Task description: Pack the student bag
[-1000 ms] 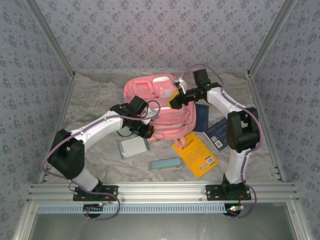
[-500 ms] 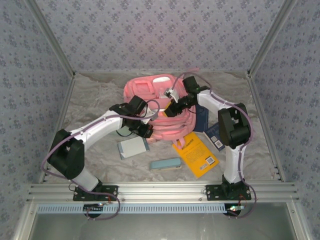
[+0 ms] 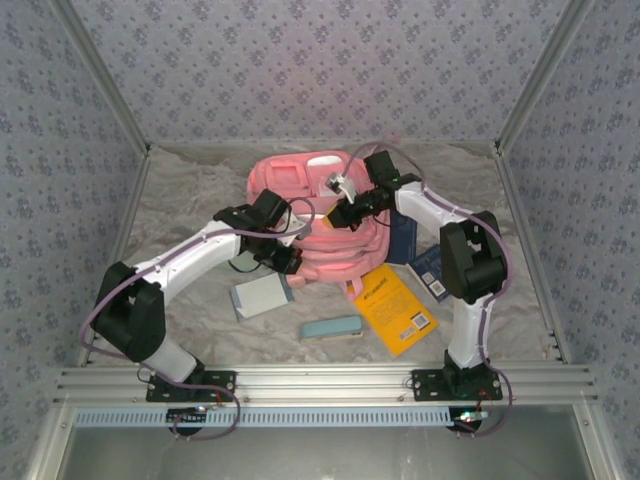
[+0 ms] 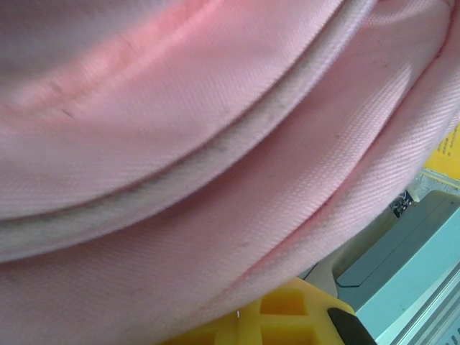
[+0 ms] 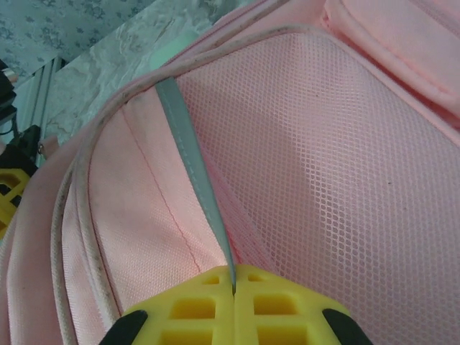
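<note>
Right wrist view: right tool point(image 5: 233, 284) clamps the large soft pink fabric backpack point(image 5: 338, 144) by a thin grey strip point(image 5: 188, 162); tugging could slip it.

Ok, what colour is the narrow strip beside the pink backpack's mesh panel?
Silver-grey; the narrow strip shows best in the right wrist view.
</note>
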You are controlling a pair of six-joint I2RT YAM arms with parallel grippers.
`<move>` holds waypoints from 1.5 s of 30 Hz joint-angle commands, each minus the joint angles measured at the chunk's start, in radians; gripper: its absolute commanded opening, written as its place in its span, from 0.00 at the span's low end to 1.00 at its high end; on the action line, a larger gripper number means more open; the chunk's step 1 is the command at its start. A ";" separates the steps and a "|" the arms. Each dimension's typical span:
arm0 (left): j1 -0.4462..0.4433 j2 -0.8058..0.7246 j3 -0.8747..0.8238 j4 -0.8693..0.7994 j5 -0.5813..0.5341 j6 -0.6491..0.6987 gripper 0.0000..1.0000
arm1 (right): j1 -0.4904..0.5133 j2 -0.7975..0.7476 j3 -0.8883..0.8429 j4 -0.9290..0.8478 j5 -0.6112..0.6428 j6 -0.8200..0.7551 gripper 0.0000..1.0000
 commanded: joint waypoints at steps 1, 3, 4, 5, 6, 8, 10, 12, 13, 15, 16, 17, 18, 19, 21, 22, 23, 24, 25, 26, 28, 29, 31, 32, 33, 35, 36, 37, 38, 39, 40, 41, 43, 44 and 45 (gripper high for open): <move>0.003 -0.052 0.014 0.003 0.030 -0.035 0.00 | 0.023 -0.066 -0.022 0.169 0.064 0.219 0.00; 0.003 -0.066 0.004 0.004 0.034 -0.055 0.00 | 0.035 -0.074 -0.030 0.198 0.087 0.255 0.00; 0.003 -0.074 0.000 0.004 0.035 -0.066 0.00 | 0.044 -0.081 -0.040 0.223 0.098 0.273 0.00; 0.003 -0.080 -0.002 0.004 0.039 -0.077 0.00 | 0.053 -0.086 -0.048 0.251 0.116 0.300 0.00; 0.002 -0.086 -0.004 0.007 0.051 -0.091 0.00 | 0.064 -0.089 -0.058 0.280 0.131 0.338 0.00; 0.001 -0.092 -0.007 0.011 0.075 -0.116 0.00 | 0.080 -0.094 -0.062 0.305 0.164 0.372 0.00; -0.005 -0.095 -0.004 0.020 0.088 -0.145 0.00 | 0.094 -0.095 -0.061 0.334 0.203 0.431 0.00; -0.012 -0.095 0.000 0.029 0.094 -0.171 0.00 | 0.110 -0.093 -0.046 0.336 0.245 0.491 0.00; -0.016 -0.094 0.002 0.035 0.096 -0.184 0.00 | 0.118 -0.091 -0.036 0.335 0.253 0.515 0.00; -0.026 -0.089 0.011 0.043 0.100 -0.203 0.00 | 0.133 -0.088 -0.019 0.333 0.274 0.553 0.00; -0.031 -0.085 0.016 0.047 0.100 -0.214 0.00 | 0.143 -0.087 -0.009 0.331 0.287 0.562 0.00; -0.036 -0.081 0.023 0.046 0.100 -0.220 0.00 | 0.152 -0.088 -0.004 0.332 0.298 0.567 0.00; -0.041 -0.076 0.030 0.048 0.101 -0.228 0.00 | 0.164 -0.088 -0.001 0.335 0.311 0.571 0.00; -0.047 -0.070 0.038 0.049 0.100 -0.235 0.00 | 0.175 -0.085 0.006 0.333 0.325 0.574 0.00; -0.053 -0.058 0.052 0.049 0.097 -0.252 0.00 | 0.196 -0.076 0.026 0.314 0.349 0.581 0.00; -0.056 -0.052 0.059 0.049 0.100 -0.261 0.00 | 0.208 -0.068 0.036 0.308 0.361 0.584 0.00; -0.061 -0.045 0.064 0.079 0.102 -0.267 0.00 | 0.215 -0.065 0.044 0.302 0.373 0.587 0.00; -0.065 -0.039 0.072 0.087 0.104 -0.274 0.00 | 0.223 -0.061 0.051 0.300 0.383 0.594 0.00; -0.069 -0.032 0.082 0.089 0.107 -0.281 0.00 | 0.228 -0.060 0.053 0.308 0.390 0.601 0.00; -0.073 -0.024 0.091 0.092 0.110 -0.286 0.00 | 0.231 -0.063 0.051 0.316 0.399 0.612 0.00; -0.081 -0.012 0.116 0.088 0.107 -0.290 0.00 | 0.228 -0.075 0.043 0.341 0.419 0.654 0.00; -0.083 -0.008 0.127 0.084 0.105 -0.291 0.00 | 0.225 -0.085 0.036 0.352 0.435 0.672 0.00; -0.085 -0.009 0.148 0.071 0.092 -0.287 0.00 | 0.218 -0.117 0.023 0.370 0.485 0.731 0.00; -0.085 -0.010 0.161 0.062 0.079 -0.282 0.00 | 0.211 -0.131 0.021 0.373 0.508 0.768 0.00; -0.084 -0.015 0.172 0.041 0.061 -0.277 0.00 | 0.203 -0.147 0.024 0.366 0.536 0.811 0.00; -0.083 -0.023 0.199 0.003 0.027 -0.260 0.00 | 0.196 -0.172 0.041 0.327 0.593 0.865 0.00; -0.084 -0.025 0.210 -0.010 0.019 -0.254 0.00 | 0.197 -0.179 0.052 0.306 0.615 0.879 0.00; -0.082 -0.028 0.224 -0.022 0.010 -0.248 0.00 | 0.197 -0.185 0.065 0.284 0.637 0.893 0.00; -0.081 -0.029 0.236 -0.032 0.003 -0.245 0.00 | 0.201 -0.187 0.080 0.261 0.664 0.909 0.00; -0.081 -0.030 0.245 -0.038 -0.001 -0.244 0.00 | 0.204 -0.189 0.091 0.240 0.685 0.928 0.00; -0.080 -0.030 0.255 -0.040 -0.001 -0.243 0.00 | 0.211 -0.191 0.097 0.228 0.704 0.946 0.00; -0.080 -0.029 0.261 -0.040 0.003 -0.247 0.00 | 0.218 -0.195 0.097 0.227 0.730 0.961 0.00; -0.081 -0.025 0.265 -0.032 0.028 -0.259 0.00 | 0.227 -0.194 0.095 0.237 0.738 0.980 0.00; -0.082 -0.023 0.259 -0.023 0.042 -0.267 0.00 | 0.233 -0.182 0.108 0.230 0.725 0.986 0.00; -0.082 -0.023 0.251 -0.014 0.052 -0.273 0.00 | 0.241 -0.166 0.128 0.201 0.723 0.985 0.00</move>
